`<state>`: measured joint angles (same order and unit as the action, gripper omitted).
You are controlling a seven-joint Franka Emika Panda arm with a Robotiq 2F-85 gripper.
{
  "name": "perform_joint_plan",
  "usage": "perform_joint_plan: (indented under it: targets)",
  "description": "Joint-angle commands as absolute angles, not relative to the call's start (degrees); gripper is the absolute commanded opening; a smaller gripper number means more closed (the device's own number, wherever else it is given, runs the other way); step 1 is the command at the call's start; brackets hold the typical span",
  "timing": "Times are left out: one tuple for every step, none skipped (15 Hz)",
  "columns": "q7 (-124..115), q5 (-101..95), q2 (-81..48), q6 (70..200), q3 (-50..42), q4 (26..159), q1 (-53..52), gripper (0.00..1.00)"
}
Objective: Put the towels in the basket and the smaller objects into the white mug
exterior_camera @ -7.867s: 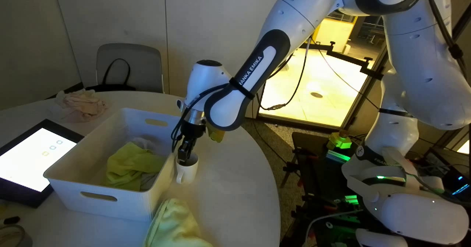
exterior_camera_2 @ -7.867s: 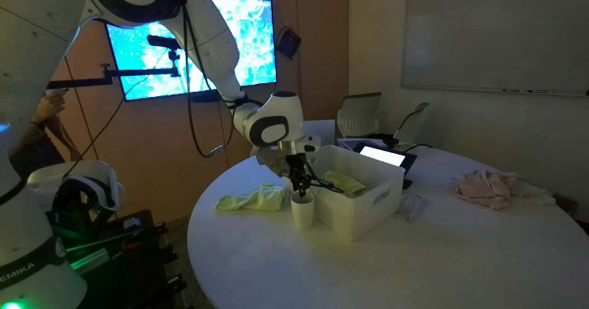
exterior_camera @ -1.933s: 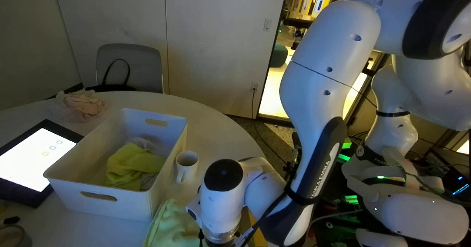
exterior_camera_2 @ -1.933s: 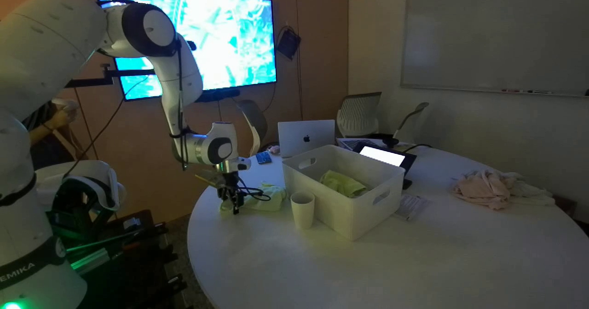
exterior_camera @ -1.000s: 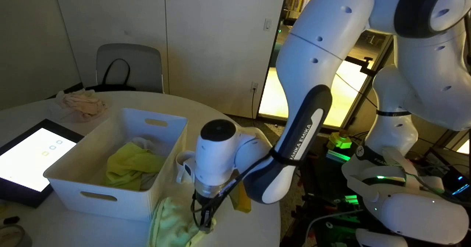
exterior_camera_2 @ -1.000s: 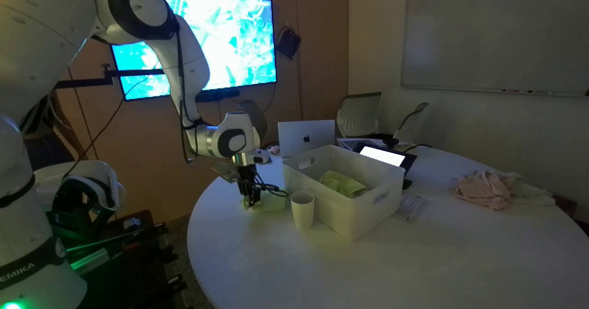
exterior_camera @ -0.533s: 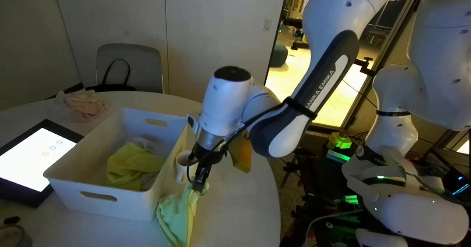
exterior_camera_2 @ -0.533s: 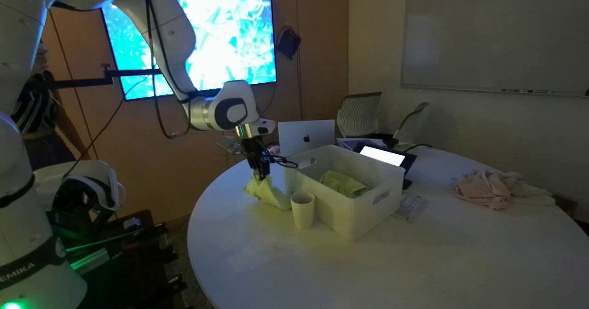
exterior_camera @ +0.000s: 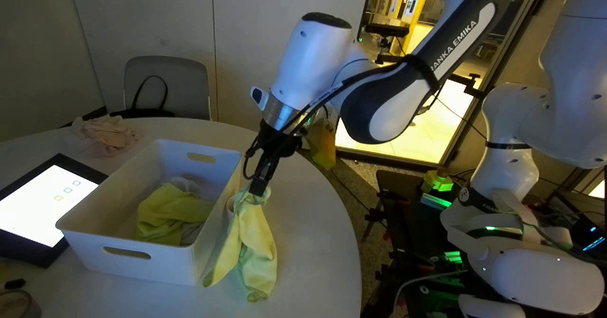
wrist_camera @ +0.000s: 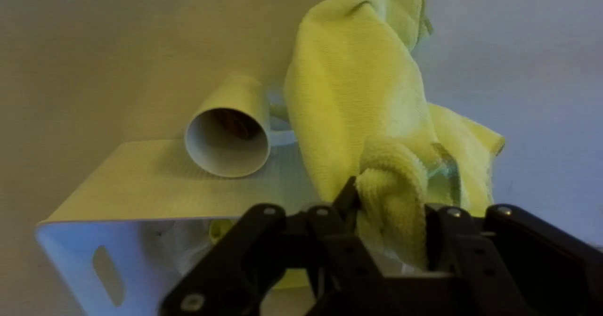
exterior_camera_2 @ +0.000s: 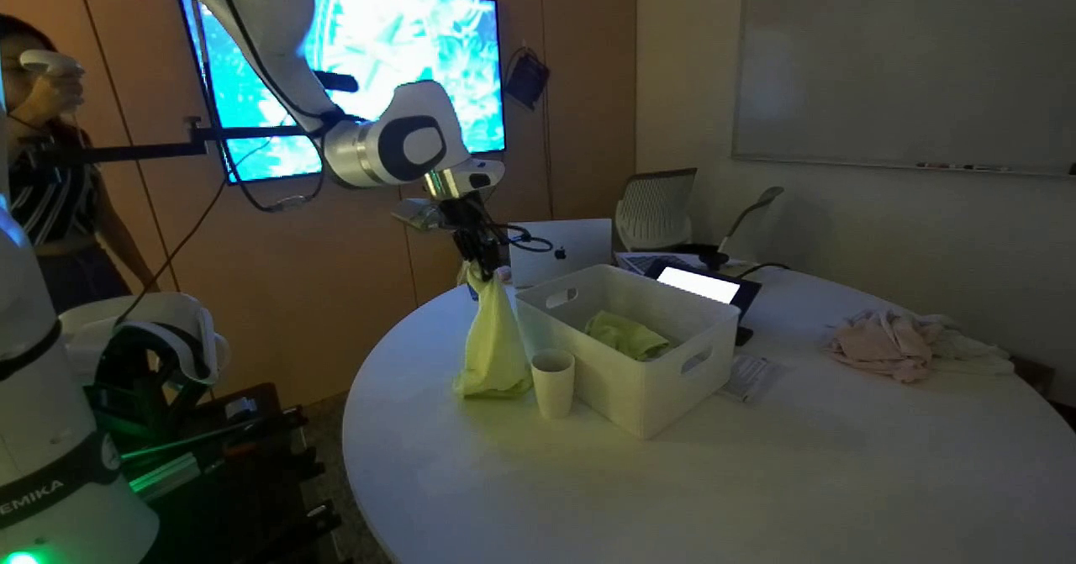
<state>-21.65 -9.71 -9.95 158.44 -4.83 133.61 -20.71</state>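
My gripper (exterior_camera: pixel 258 188) is shut on a yellow-green towel (exterior_camera: pixel 253 251) and holds it up by a bunched top part; in an exterior view (exterior_camera_2: pixel 496 354) the towel hangs beside the mug and basket. Its lower end touches the table. The wrist view shows the towel (wrist_camera: pixel 353 85) between the fingers (wrist_camera: pixel 391 212). The white mug (exterior_camera_2: pixel 555 389) stands against the white basket (exterior_camera_2: pixel 651 396); a small reddish thing (wrist_camera: pixel 238 124) lies inside it. The basket holds a yellow towel (exterior_camera: pixel 168 211) and greyish cloth (exterior_camera: pixel 190 233). A pink and white cloth pile (exterior_camera: pixel 109 135) lies beyond the basket.
A lit tablet (exterior_camera: pixel 47 199) lies beside the basket. A laptop (exterior_camera_2: pixel 561 253) stands behind it, and a flat packet (exterior_camera_2: pixel 748 377) lies by its end. A small black object (exterior_camera: pixel 15 284) and a round container (exterior_camera: pixel 16 304) are at the table's near corner.
My gripper was at the mug, then moved to the towel on the table and closed on it. Over the last second it rose with the towel, which now hangs close to mug and basket.
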Motion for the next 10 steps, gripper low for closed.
perform_joint_plan:
  targets:
    - [-22.0,-11.5,-4.8,155.0,-2.0,134.3,-16.7,0.03]
    - [-23.0,-12.3,-4.3,154.4,-1.7,133.9,-15.9,0.03]
    - [-23.6,-12.9,-3.9,153.6,-1.3,133.5,-15.2,0.03]
    - [-24.0,-13.5,-3.6,152.9,-0.9,133.1,-14.4,0.03]
    - [-24.2,-13.7,-2.9,152.0,-0.5,132.7,-13.7,0.03]
    - [-23.7,-13.3,-2.4,151.1,0.1,132.4,-13.0,0.03]
    - [-23.4,-13.0,-1.6,150.2,0.5,132.1,-12.4,0.03]
    - [-23.6,-13.1,-1.0,149.4,0.9,131.8,-11.8,0.03]
    - [-23.3,-12.8,-0.2,148.1,1.4,131.3,-11.3,0.03]
    - [-22.9,-12.6,0.6,147.1,1.8,131.0,-10.8,0.03]
